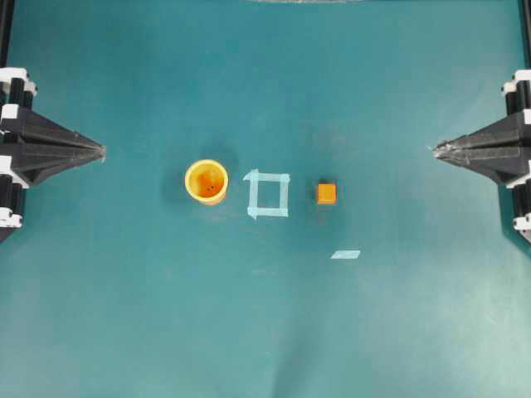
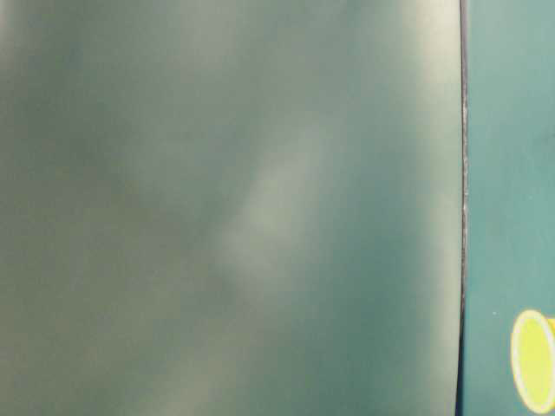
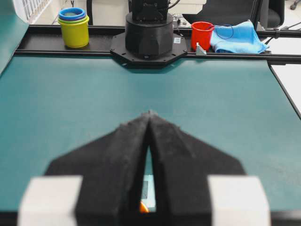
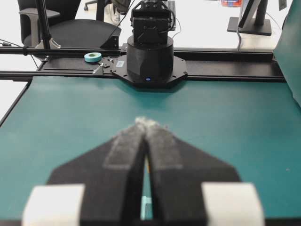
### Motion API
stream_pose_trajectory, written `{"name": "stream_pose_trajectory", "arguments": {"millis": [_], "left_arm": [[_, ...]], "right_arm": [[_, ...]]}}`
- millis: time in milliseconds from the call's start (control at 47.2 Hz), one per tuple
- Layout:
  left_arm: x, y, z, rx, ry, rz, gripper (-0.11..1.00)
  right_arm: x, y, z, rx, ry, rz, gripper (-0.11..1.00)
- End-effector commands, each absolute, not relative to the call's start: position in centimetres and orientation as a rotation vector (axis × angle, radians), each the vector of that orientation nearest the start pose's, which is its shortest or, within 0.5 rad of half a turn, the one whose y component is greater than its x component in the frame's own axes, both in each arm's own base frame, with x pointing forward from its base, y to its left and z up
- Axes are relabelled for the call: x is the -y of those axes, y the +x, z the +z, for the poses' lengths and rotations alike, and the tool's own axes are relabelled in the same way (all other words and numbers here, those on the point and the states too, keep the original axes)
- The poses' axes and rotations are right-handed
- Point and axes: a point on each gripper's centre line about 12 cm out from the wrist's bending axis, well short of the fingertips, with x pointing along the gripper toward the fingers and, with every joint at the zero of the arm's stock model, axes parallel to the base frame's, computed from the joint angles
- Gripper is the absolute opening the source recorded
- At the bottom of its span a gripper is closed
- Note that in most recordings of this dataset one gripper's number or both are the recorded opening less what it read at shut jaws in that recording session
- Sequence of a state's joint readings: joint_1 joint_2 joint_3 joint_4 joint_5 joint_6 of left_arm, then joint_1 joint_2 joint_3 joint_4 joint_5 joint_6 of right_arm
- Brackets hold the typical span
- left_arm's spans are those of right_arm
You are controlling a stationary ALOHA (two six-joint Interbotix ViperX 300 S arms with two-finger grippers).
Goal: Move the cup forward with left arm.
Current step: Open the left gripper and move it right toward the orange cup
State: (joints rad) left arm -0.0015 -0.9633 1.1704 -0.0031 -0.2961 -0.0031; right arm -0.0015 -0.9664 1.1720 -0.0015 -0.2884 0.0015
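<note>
Two claws sit parked at opposite edges of the desk (image 1: 124, 332), both with tips pressed together and holding nothing. My left claw (image 1: 101, 152) points inward from the left edge; the right claw (image 1: 436, 150) mirrors it and has no part in this job. The cup (image 1: 206, 181) stands upright, mouth up, well apart from the left claw and just left of a taped square (image 1: 268, 194). An orange cube (image 1: 326, 193) lies on the far side of that square, clear of the cup. I judge the task not yet begun. To do it well I would spread the left claw wide first, come in low and level with the cup wall, straddle the rim, then slide gently so it stays upright.
</note>
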Motion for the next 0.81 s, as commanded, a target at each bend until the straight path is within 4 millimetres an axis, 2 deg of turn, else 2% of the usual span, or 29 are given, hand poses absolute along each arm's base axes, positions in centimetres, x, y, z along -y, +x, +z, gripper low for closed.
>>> {"name": "stream_pose_trajectory", "arguments": {"millis": [0, 212, 551, 657, 785], "left_arm": [[0.1, 20.07, 29.68, 0.077, 0.035, -0.005, -0.01], [0.09, 20.07, 29.46, 0.054, 0.066, -0.004, 0.0], [0.09, 20.15, 29.02, 0.023, 0.064, -0.005, 0.02], [0.08, 20.15, 28.76, 0.002, 0.05, -0.005, 0.2], [0.08, 20.18, 28.7, -0.003, 0.044, -0.004, 0.58]], "right_arm": [[0.06, 20.1, 30.32, 0.104, -0.003, -0.003, -0.01], [0.01, 20.47, 31.06, 0.112, -0.021, 0.0, 0.0], [0.01, 20.57, 31.09, 0.11, -0.02, 0.0, 0.0], [0.02, 20.58, 31.23, 0.115, -0.018, 0.0, 0.0], [0.02, 20.59, 31.28, 0.115, -0.018, 0.0, 0.0]]}}
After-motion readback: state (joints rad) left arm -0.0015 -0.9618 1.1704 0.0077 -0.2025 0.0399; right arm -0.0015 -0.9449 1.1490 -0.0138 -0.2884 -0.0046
